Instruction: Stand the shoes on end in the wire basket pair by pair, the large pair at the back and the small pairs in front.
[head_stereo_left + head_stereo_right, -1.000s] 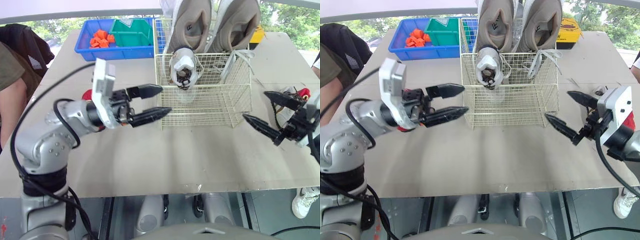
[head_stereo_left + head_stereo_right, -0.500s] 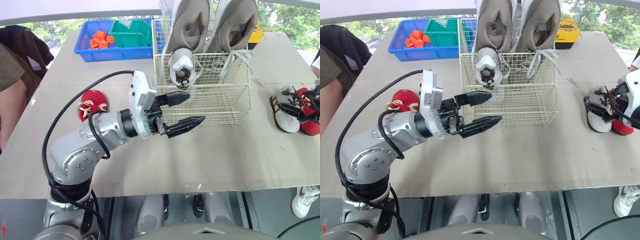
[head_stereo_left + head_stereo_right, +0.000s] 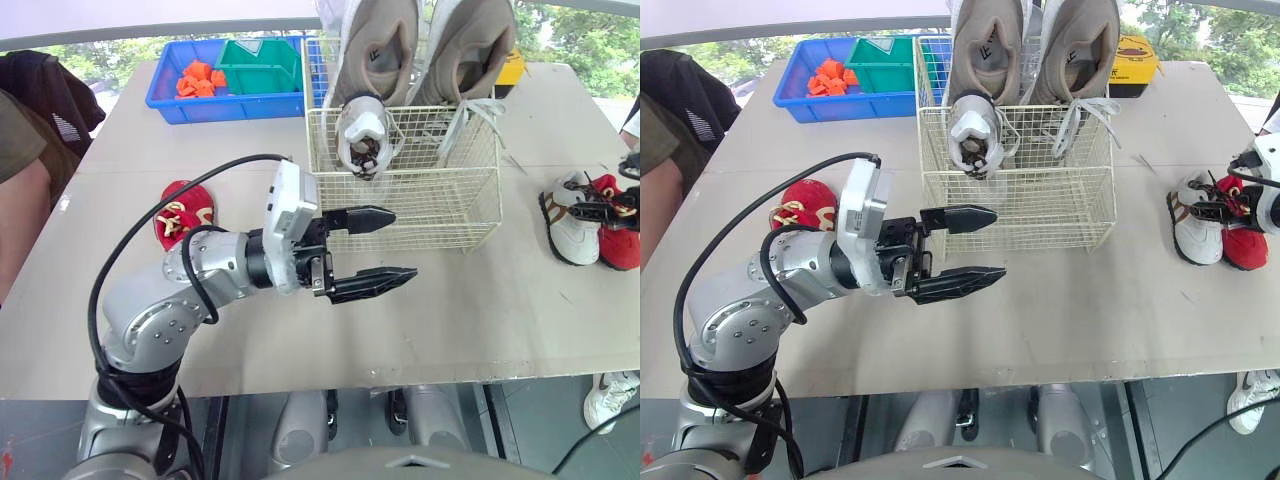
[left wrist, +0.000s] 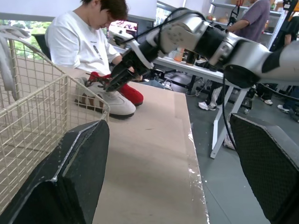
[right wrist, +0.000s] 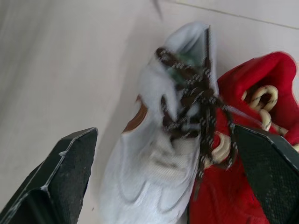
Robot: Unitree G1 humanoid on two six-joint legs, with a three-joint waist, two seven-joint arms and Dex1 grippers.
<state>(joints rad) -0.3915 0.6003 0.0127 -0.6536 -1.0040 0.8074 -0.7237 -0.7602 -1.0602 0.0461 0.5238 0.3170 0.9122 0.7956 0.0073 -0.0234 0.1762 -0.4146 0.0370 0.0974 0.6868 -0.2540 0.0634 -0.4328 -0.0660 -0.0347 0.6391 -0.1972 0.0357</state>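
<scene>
- Head views: the left gripper (image 3: 403, 244) hangs just in front of the wire basket (image 3: 440, 210). Its two fingers are spread wide with nothing between them.
- The large grey pair (image 3: 378, 50) stands on end in the back half of the basket. A small white shoe (image 3: 364, 135) stands on end in the front half, toward the basket's left end.
- Well to the right of the basket, a second white shoe (image 3: 566, 217) and a red shoe (image 3: 612, 228) lie side by side on the table (image 3: 480, 300), touching. A second red shoe (image 3: 183, 214) lies to the left of the basket.
- Left wrist view: past the basket's corner, the right gripper (image 4: 113, 80) is down at the second white shoe.
- Right wrist view: the right gripper's fingers (image 5: 56, 186) stand far apart. They straddle the second white shoe and the near side of the red shoe, and they grip neither.
</scene>
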